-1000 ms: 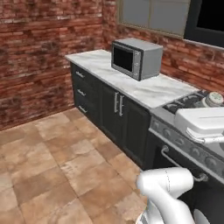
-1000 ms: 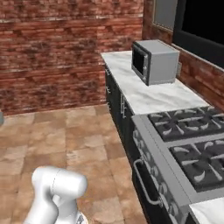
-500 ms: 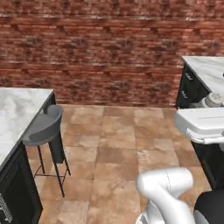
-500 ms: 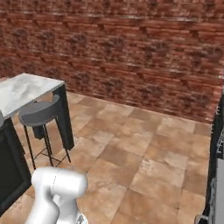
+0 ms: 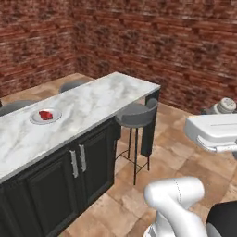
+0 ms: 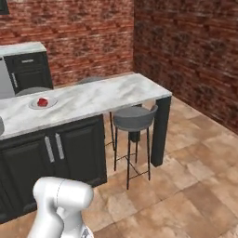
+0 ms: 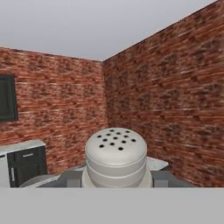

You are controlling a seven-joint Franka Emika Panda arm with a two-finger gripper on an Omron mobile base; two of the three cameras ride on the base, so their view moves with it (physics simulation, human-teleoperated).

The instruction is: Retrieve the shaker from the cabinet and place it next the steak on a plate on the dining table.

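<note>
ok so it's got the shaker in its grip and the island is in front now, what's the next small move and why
Probably roll the base closer to the plate end of the island. The shaker sits between the tool's fingers, and the steak lies on that plate far along the marble top, seemingly beyond the arm's reach, so approaching should come before lowering the shaker beside it.

Over the last second our base swung away from the stove and microwave, past the bare brick wall. Our cameras then faced the dining table (image 5: 106, 99), whose marble surface carried the plate (image 5: 45, 117) with the steak (image 5: 45, 115), a stool (image 5: 134, 115) beside it.
</note>
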